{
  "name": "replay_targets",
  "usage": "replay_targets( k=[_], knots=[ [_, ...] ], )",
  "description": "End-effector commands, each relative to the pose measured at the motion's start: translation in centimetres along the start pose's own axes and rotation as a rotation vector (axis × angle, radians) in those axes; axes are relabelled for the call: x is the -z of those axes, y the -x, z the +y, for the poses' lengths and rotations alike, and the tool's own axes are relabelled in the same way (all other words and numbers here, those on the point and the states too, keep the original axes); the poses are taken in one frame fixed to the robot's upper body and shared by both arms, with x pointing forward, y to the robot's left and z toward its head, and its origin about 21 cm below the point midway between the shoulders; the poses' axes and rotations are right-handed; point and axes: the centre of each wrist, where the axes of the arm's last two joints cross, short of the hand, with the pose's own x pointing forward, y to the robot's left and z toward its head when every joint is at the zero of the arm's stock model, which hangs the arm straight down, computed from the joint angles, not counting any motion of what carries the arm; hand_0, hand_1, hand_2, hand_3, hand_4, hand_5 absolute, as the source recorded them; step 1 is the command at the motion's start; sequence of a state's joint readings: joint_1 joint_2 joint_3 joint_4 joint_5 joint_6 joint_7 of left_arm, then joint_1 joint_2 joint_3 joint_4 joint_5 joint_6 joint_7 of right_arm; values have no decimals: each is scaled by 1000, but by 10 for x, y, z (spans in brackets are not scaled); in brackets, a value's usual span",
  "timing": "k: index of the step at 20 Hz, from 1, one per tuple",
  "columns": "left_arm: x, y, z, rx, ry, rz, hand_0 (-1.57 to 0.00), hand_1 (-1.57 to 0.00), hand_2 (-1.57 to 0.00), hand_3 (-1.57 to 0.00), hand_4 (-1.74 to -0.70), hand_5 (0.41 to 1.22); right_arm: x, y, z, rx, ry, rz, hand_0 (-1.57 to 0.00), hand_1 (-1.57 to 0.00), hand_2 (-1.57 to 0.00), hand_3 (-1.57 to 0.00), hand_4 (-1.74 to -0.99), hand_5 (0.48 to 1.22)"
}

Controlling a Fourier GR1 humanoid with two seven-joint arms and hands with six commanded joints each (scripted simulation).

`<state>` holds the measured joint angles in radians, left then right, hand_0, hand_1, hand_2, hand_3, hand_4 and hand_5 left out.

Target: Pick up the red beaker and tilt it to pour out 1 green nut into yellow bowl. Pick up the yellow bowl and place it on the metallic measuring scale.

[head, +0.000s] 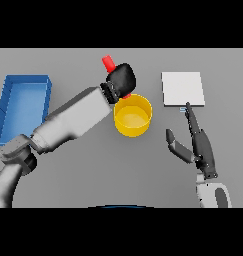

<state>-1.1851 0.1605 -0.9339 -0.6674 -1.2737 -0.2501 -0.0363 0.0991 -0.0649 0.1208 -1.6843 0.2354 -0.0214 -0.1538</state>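
My left robot hand (122,79) sits curled round the red beaker (108,62), just behind the far rim of the yellow bowl (133,115). Only the beaker's upper end shows, poking out beyond the knuckles, plus a sliver of red below the hand at the bowl's edge; the rest is hidden by the hand. From those two bits, I judge its long axis to run at a slant, from up and to the left down toward the bowl. I cannot see the opening, so I cannot say for certain which end is the mouth.

I read this as the pouring step: the beaker is lifted and held over the bowl's back edge. I see no green nut in the bowl (its inside looks plain yellow), so I take the pour as not yet done. The next move calls for more tilt, slow enough that only one nut drops and lands inside the rim rather than on the counter (93,175).

My right robot hand (200,145) rests on the counter with fingers straight and holding nothing, one fingertip reaching to the near edge of the scale (182,89), right of the bowl. A blue bin (8,107) lies far left, well apart.
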Motion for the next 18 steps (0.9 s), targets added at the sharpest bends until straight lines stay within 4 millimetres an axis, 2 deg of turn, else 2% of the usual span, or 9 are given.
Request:
replay_targets(
  k=[1, 5, 6, 10, 12, 14, 16, 18],
  knots=[
    [1, -2, 3, 42, -12, 1, -1571, -1571, -1571, -1571, -1737, 1221, -1, 2, 1, -8, 5, 8, 1, 1, 1, 1, -1055, 691],
    [5, -8, 14, 175, 16, -37, -1571, -1571, -1571, -1571, -1734, 1221, 3, 0, 6, -19, 12, -10, 1, 1, 1, 1, -1082, 677],
    [5, -4, 16, 213, 12, -45, -1571, -1571, -1571, -1571, -1733, 1221, 1, 1, 6, -23, 13, -17, 1, 1, 1, 1, -1077, 676],
    [10, -11, 31, 372, 54, -66, -1571, -1571, -1571, -1571, -1732, 1221, 3, 0, 1, -40, 23, -13, 1, 1, 1, 1, -1059, 672],
    [13, -13, 37, 402, 65, -56, -1571, -1571, -1571, -1571, -1728, 1221, 1, 0, 7, -29, 14, -25, 1, 1, 1, 1, -1047, 681],
    [12, -4, 50, 425, 73, -57, -1571, -1571, -1571, -1571, -1728, 1221, 5, -5, 4, -39, 21, -21, 1, 1, 1, 1, -1035, 685],
    [12, 12, 55, 394, 25, -53, -1571, -1571, -1571, -1571, -1726, 1221, 3, -2, 4, -35, 11, -16, 1, 1, 1, 1, -1035, 684],
    [9, 38, 65, 384, 31, 0, -1571, -1571, -1571, -1571, -1725, 1221, 2, -1, 9, -45, 13, -18, 1, 1, 1, 1, -1030, 683]
  ],
)
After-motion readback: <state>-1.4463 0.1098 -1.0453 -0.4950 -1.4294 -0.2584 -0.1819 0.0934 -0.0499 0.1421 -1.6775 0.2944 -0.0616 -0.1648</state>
